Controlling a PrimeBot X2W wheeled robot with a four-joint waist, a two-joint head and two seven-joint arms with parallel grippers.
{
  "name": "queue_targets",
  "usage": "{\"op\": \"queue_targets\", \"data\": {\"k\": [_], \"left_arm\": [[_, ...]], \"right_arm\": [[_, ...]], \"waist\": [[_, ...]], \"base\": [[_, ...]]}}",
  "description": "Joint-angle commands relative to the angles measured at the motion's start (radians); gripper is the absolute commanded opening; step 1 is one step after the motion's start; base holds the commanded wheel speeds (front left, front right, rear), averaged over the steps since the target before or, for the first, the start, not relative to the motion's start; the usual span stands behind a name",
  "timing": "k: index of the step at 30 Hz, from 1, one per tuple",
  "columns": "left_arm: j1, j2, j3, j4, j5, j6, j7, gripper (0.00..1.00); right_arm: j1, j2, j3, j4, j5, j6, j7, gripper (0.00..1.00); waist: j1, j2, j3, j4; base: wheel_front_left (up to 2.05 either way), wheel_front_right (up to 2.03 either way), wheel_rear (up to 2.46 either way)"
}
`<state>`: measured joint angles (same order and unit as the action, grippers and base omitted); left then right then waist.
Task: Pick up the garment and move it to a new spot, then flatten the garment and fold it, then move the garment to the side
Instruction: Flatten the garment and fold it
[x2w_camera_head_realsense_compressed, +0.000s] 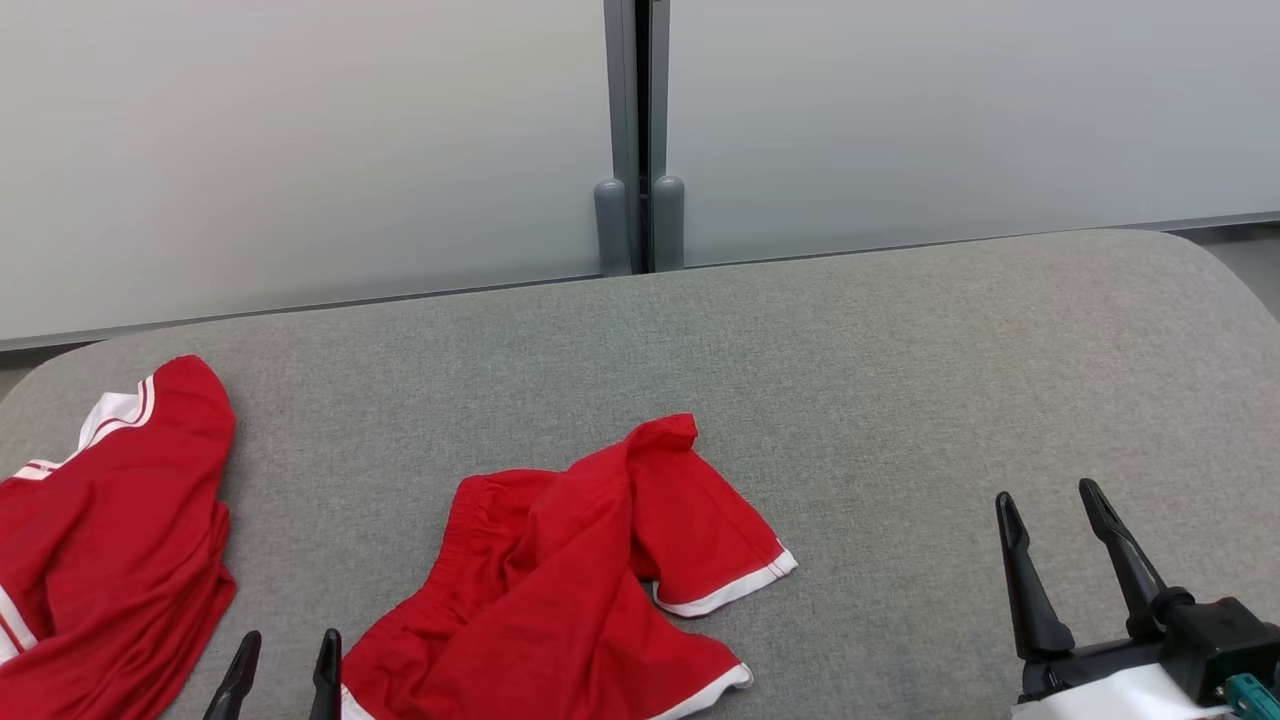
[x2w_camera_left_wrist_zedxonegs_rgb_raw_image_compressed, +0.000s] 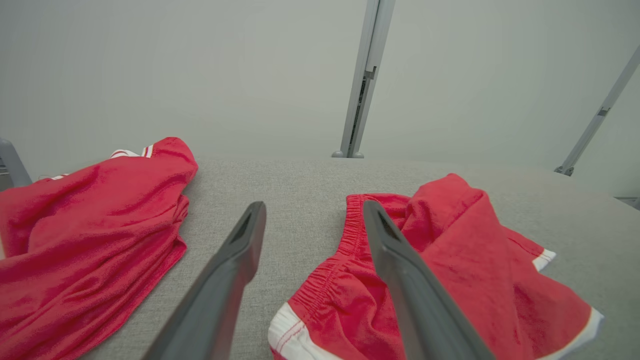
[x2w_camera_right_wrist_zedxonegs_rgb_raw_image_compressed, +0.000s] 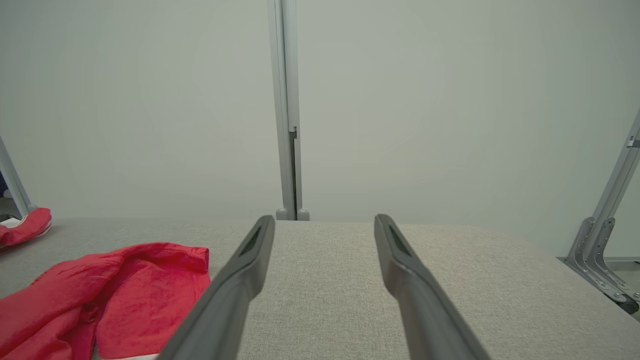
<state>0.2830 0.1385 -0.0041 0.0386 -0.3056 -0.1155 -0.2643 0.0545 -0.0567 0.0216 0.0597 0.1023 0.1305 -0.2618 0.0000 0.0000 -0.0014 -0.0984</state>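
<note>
A grey fabric-covered surface (x2w_camera_head_realsense_compressed: 900, 400) is stretching across the head view, with frosted panels (x2w_camera_head_realsense_compressed: 300, 150) and a metal post (x2w_camera_head_realsense_compressed: 632, 130) standing behind it. The red shorts (x2w_camera_head_realsense_compressed: 590, 580) are lying crumpled near the middle of the near side. Their legs are folded over each other, so their full outline is hard to make out, and the picture's bottom edge is cutting off their lower part. A white hem (x2w_camera_head_realsense_compressed: 725, 593) is showing at the right and an elastic waistband (x2w_camera_left_wrist_zedxonegs_rgb_raw_image_compressed: 350, 235) at the far left side.

A second red garment (x2w_camera_head_realsense_compressed: 110, 540) is lying apart from them at the left. The picture's edges are cutting it off, and white striped trim is peeking out at its top.

The left gripper (x2w_camera_head_realsense_compressed: 288, 645) is showing just its two fingertips, spread apart and released, just beside the shorts' left edge. In the left wrist view one finger is covering part of the waistband, and whether it is touching the cloth cannot be told.

The right gripper (x2w_camera_head_realsense_compressed: 1048, 498) is hanging over bare surface, well apart from the shorts, its fingers likewise spread and gripping nothing.
</note>
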Motion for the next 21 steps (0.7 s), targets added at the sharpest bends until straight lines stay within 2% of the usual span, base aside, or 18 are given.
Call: {"op": "queue_targets", "data": {"k": [1, 6, 21], "left_arm": [[0.005, 0.0, 0.013, 0.003, 0.009, -0.007, 0.0, 1.0], [0.004, -0.021, 0.032, 0.003, 0.031, -0.016, 0.0, 1.0], [0.001, -0.016, 0.027, -0.014, 0.035, -0.015, 0.0, 1.0]], "right_arm": [[0.009, 0.0, -0.003, 0.005, -0.002, 0.0, -0.005, 1.0], [0.017, 0.003, -0.005, 0.021, 0.002, 0.0, -0.005, 1.0], [0.009, 0.004, -0.002, 0.035, 0.013, 0.0, -0.005, 1.0]], "waist": [[0.0, 0.0, -0.003, 0.002], [0.0, 0.0, -0.01, 0.012], [0.0, 0.0, -0.016, 0.032]], "base": [[0.0, 0.0, 0.0], [0.0, 0.0, 0.0], [0.0, 0.0, 0.0]]}}
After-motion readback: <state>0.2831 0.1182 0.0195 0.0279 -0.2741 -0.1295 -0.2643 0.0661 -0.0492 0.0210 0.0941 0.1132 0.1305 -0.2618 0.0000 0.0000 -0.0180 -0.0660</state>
